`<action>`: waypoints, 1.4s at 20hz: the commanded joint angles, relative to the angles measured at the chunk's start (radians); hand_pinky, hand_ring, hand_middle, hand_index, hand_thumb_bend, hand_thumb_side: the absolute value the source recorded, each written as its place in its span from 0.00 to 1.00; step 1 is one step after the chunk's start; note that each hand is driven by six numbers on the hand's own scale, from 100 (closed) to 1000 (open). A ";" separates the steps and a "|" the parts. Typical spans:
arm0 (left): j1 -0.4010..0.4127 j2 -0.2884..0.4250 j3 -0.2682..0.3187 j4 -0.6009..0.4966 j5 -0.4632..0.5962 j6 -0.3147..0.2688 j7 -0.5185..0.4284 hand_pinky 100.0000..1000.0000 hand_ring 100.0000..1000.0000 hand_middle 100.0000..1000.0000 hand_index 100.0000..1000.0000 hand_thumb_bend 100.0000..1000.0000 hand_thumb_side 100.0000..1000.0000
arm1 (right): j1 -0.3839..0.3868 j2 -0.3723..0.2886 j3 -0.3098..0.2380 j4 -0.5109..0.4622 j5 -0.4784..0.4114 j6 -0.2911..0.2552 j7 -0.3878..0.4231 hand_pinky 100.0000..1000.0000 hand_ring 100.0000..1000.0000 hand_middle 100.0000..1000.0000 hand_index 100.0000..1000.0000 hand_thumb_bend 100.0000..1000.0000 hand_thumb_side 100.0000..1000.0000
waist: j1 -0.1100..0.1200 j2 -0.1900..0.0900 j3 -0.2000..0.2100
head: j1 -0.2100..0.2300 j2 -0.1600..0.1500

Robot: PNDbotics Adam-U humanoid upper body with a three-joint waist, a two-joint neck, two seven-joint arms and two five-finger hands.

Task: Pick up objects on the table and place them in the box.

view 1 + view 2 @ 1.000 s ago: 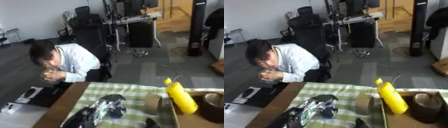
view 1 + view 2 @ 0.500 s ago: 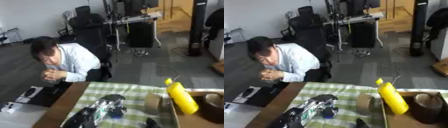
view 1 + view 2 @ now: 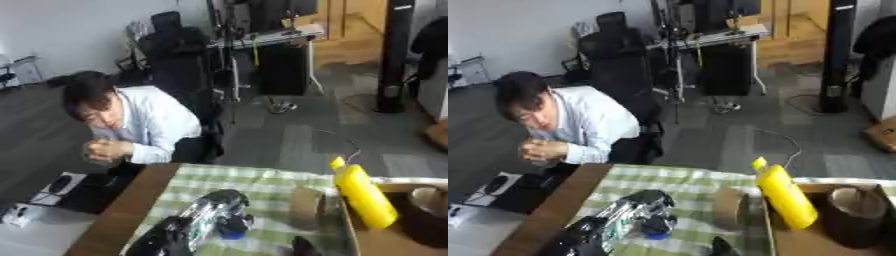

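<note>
The left hand (image 3: 627, 222) is over the table, fingers unclear. The bottle (image 3: 781, 201) leans on the box (image 3: 798, 240) to its right; picking seems next.

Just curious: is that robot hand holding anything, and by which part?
Cannot tell: the black-and-silver left hand is over a small blue thing, grip unclear.

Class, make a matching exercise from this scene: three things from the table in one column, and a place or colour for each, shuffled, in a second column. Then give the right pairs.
Things:
1. bottle
2. robot's left hand
3. tablecloth

Descriptions:
A. green and white check
B. yellow, leaning at the box's left wall
C. black and silver, at the lower left over the cloth

Pairs: 1-B, 2-C, 3-A
</note>
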 commanded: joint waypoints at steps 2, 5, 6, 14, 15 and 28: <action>-0.004 -0.001 0.003 0.012 0.003 0.008 -0.001 0.06 0.50 0.65 0.69 0.00 0.42 | -0.008 -0.012 -0.006 -0.016 -0.010 -0.089 -0.086 0.89 0.97 0.79 0.72 0.00 1.00 | -0.010 -0.007 -0.001 | 0.005 -0.009; -0.006 -0.005 0.002 0.017 -0.007 0.009 -0.002 0.03 0.48 0.59 0.65 0.00 0.42 | -0.009 -0.012 -0.006 -0.016 -0.011 -0.091 -0.087 0.89 0.97 0.79 0.72 0.00 1.00 | -0.010 -0.006 -0.002 | 0.005 -0.011; -0.005 -0.007 0.003 0.020 -0.010 0.009 -0.001 0.01 0.46 0.57 0.62 0.00 0.42 | -0.009 -0.012 -0.006 -0.016 -0.011 -0.091 -0.087 0.89 0.97 0.79 0.72 0.00 1.00 | -0.011 -0.006 -0.003 | 0.005 -0.011; 0.004 -0.026 0.009 0.052 -0.025 -0.011 0.055 0.00 0.26 0.38 0.46 0.00 0.38 | -0.009 -0.011 -0.010 -0.016 -0.013 -0.093 -0.093 0.89 0.97 0.78 0.72 0.00 1.00 | -0.013 -0.005 -0.003 | 0.007 -0.013; 0.009 -0.030 0.013 0.060 -0.023 -0.020 0.078 0.00 0.26 0.38 0.46 0.00 0.38 | -0.010 -0.011 -0.010 -0.016 -0.014 -0.094 -0.095 0.89 0.97 0.78 0.72 0.00 1.00 | -0.014 -0.005 -0.003 | 0.007 -0.014; 0.031 -0.054 0.037 0.182 -0.067 -0.089 0.314 0.00 0.00 0.00 0.11 0.00 0.29 | -0.013 -0.012 -0.010 -0.016 -0.022 -0.110 -0.099 0.89 0.96 0.78 0.71 0.00 1.00 | -0.019 0.000 -0.007 | 0.008 -0.018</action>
